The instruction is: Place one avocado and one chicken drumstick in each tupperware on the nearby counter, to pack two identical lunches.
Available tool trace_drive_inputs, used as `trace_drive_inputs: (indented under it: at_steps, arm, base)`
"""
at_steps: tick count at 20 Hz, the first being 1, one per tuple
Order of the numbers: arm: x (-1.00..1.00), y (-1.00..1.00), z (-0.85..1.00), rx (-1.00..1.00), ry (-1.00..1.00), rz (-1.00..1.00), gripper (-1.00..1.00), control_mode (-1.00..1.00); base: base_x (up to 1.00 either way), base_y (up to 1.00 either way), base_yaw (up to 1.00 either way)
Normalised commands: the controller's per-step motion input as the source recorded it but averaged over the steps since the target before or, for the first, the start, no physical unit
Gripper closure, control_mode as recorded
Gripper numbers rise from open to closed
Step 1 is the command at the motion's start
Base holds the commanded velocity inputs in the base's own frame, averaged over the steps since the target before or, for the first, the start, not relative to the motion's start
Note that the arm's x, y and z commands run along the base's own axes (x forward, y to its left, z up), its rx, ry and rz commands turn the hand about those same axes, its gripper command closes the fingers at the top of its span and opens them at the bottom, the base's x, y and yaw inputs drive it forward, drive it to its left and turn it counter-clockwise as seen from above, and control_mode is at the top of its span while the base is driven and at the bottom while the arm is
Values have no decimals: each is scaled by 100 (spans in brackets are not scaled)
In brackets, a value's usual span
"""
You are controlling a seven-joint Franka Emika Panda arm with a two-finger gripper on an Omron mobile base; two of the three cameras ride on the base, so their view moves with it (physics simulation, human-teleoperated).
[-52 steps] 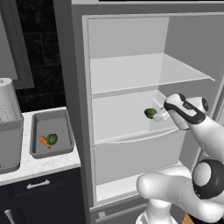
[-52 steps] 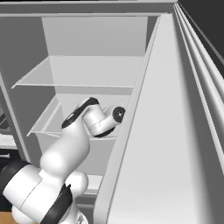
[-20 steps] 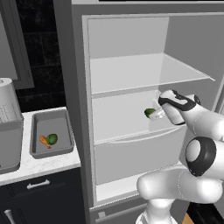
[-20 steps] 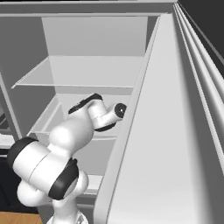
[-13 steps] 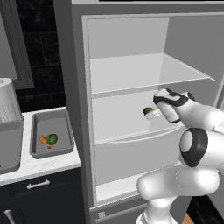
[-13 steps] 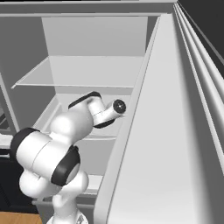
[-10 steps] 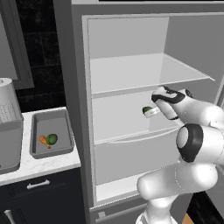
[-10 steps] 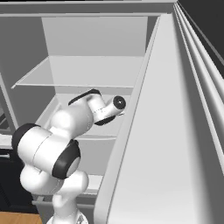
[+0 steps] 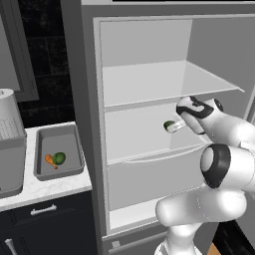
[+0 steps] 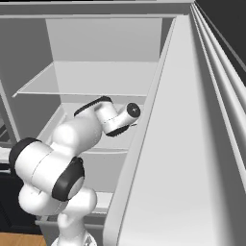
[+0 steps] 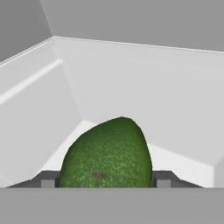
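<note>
A green avocado (image 11: 107, 153) sits between my two finger tips (image 11: 48, 179), and my gripper (image 11: 105, 181) is shut on it. From the left base view, the gripper (image 9: 173, 127) reaches into the fridge's middle shelf with the avocado (image 9: 169, 124) at its tip. On the white counter (image 9: 45, 187) to the left stands a grey tupperware (image 9: 41, 149). It holds another avocado (image 9: 60, 158) and an orange drumstick (image 9: 50, 160). In the right base view the arm hides the gripper.
The open fridge has a glass shelf (image 9: 164, 82) above the hand and a drawer front (image 9: 149, 174) below it. Its open door (image 10: 192, 144) runs along the right. A grey-white appliance (image 9: 10, 144) stands at the counter's left end.
The hand has pushed leftward, deeper over the middle shelf, and the jaws have closed from wide open onto the avocado. The tray on the counter is unchanged.
</note>
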Motion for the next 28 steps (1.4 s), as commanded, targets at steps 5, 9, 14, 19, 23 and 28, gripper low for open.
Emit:
trace_drive_inputs:
  at_steps: [5,9,14,19,23,28]
  arm:
    - [-23,3,11,1,-14,0,100,-100]
    - [-30,15,25,0,-32,0,100,-100]
    - [-57,13,38,0,-20,0,100,-100]
    - [-85,5,67,0,-9,0,100,-100]
    - [-95,0,99,0,-1,0,100,-100]
    - [-87,0,78,0,3,-1,100,-100]
  base:
    - [0,0,0]
    - [0,0,0]
    - [0,0,0]
    - [0,0,0]
    - [0,0,0]
    - [0,0,0]
